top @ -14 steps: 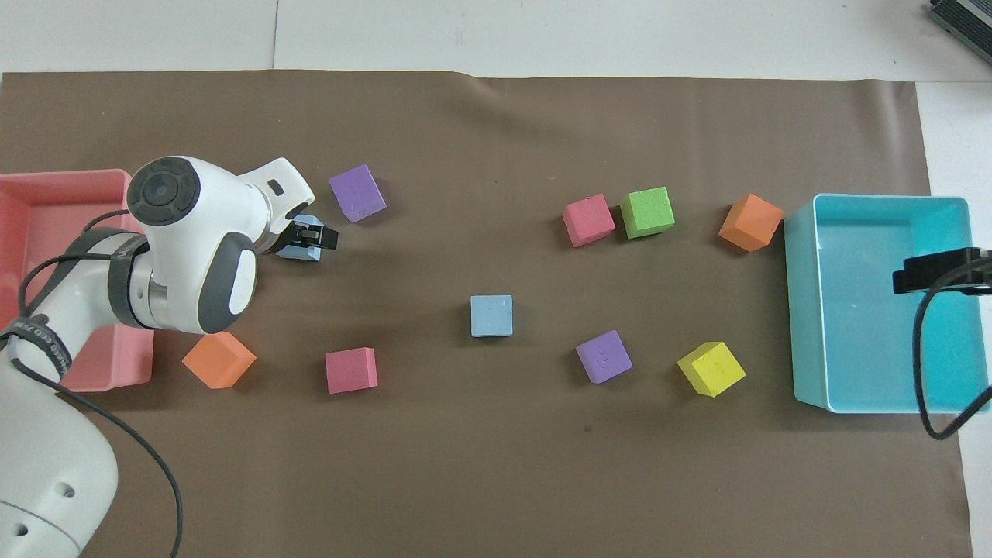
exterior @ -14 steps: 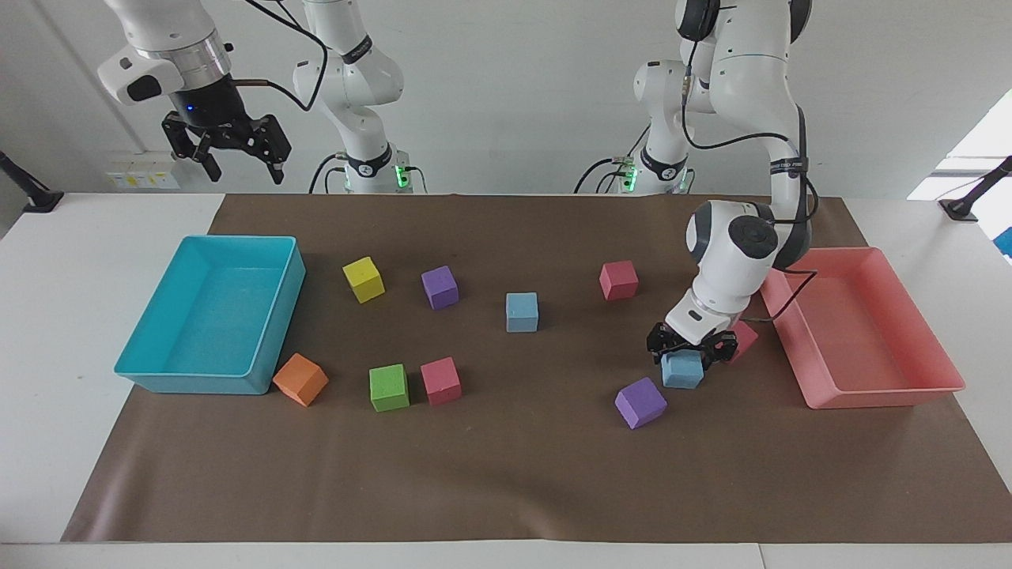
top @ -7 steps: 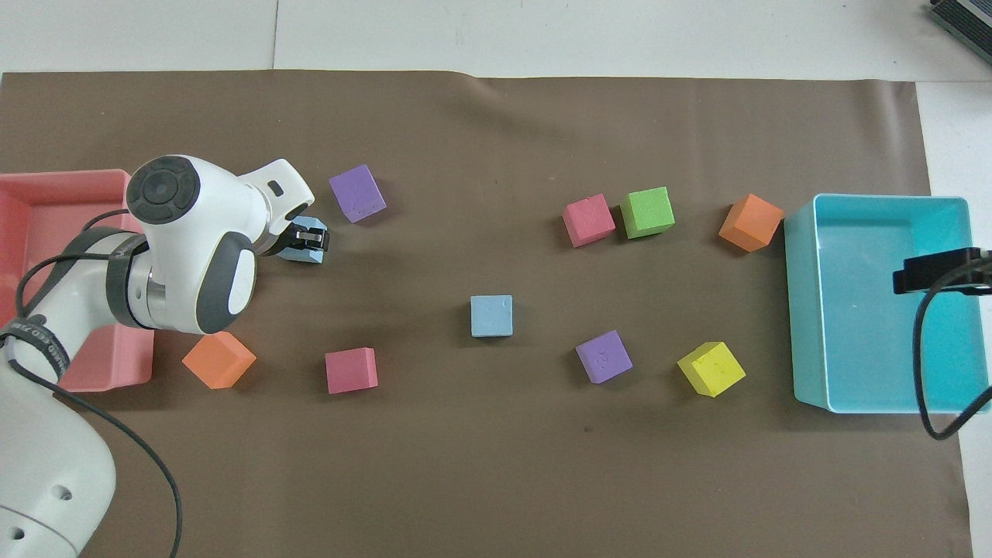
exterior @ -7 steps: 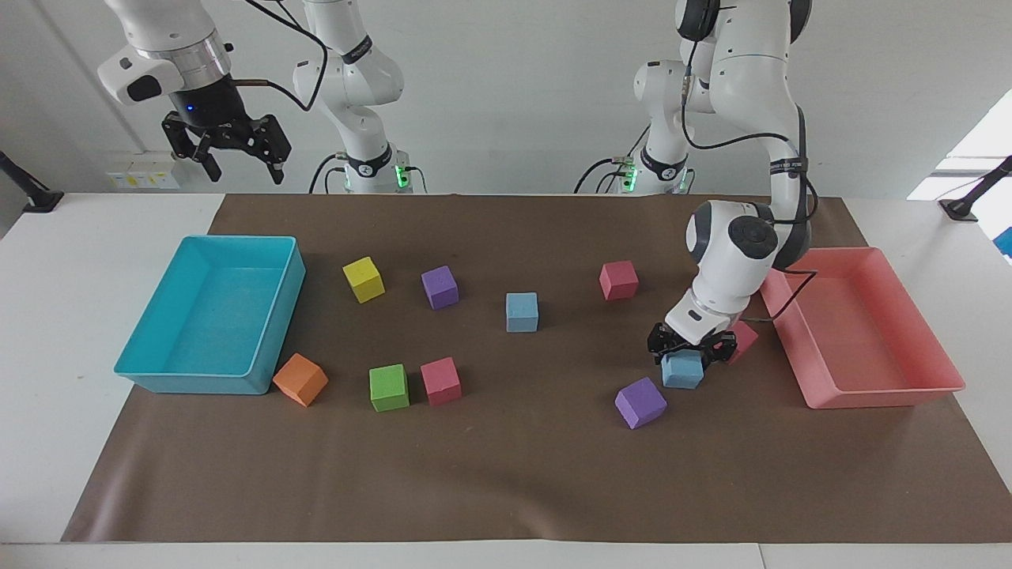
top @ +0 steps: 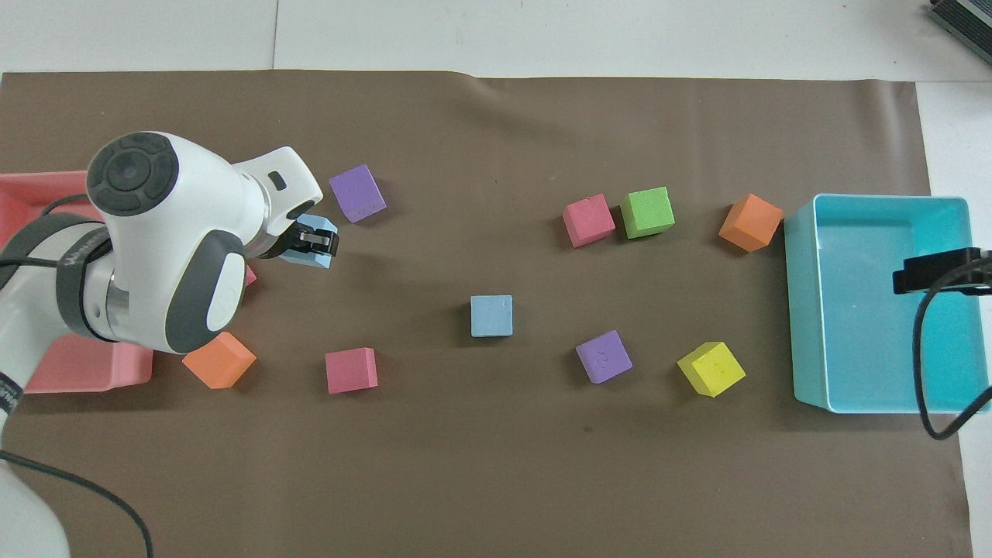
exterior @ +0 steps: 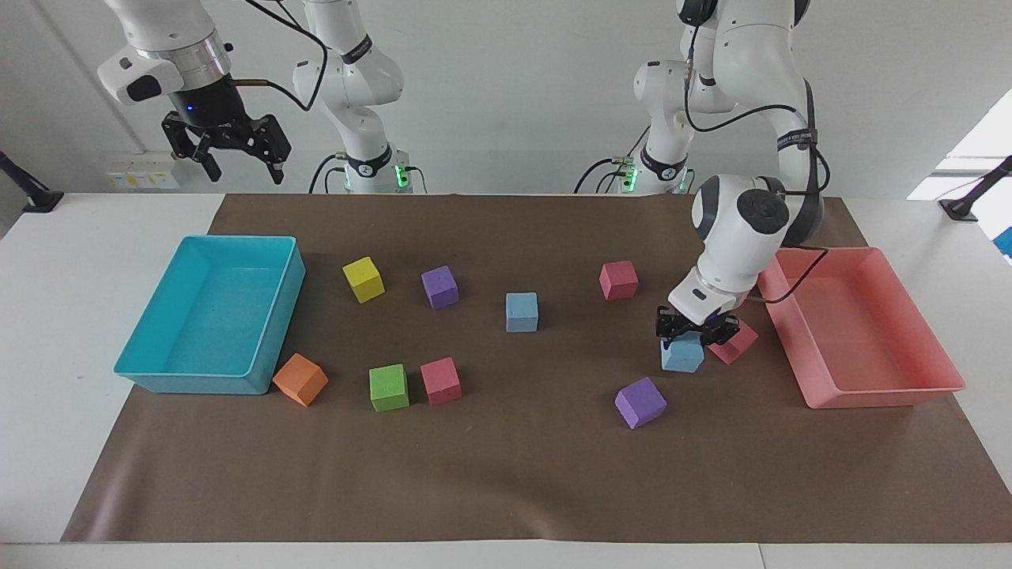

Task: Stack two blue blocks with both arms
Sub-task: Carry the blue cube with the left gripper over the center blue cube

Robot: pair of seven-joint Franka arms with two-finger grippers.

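- Held blue block (exterior: 681, 356): clamped between the fingertips of the left gripper (exterior: 696, 332), lifted well clear of the brown mat (exterior: 506, 474), toward the left arm's end of the table. In the overhead view it sits at about 9 o'clock from the mat's centre.
- Target blue block (exterior: 522, 311): rests flat near the mat's centre, well apart from the held one, with open mat all round it.
- Risk, grip: the fingers catch only the cube's upper part; soft foam may twist or slip out during the carry.
- Risk, neighbours: a pink cube (exterior: 734, 341) lies just beside the held block and a purple cube (exterior: 640, 402) lies at about 7 o'clock from it in the facing view; a low sideways sweep could knock either.
- Risk, placement: an off-centre or tilted release could shove the target or let the top cube tumble.
- Right gripper (exterior: 237, 150): jaws spread and empty, waiting high above the cyan tray (exterior: 150, 371).
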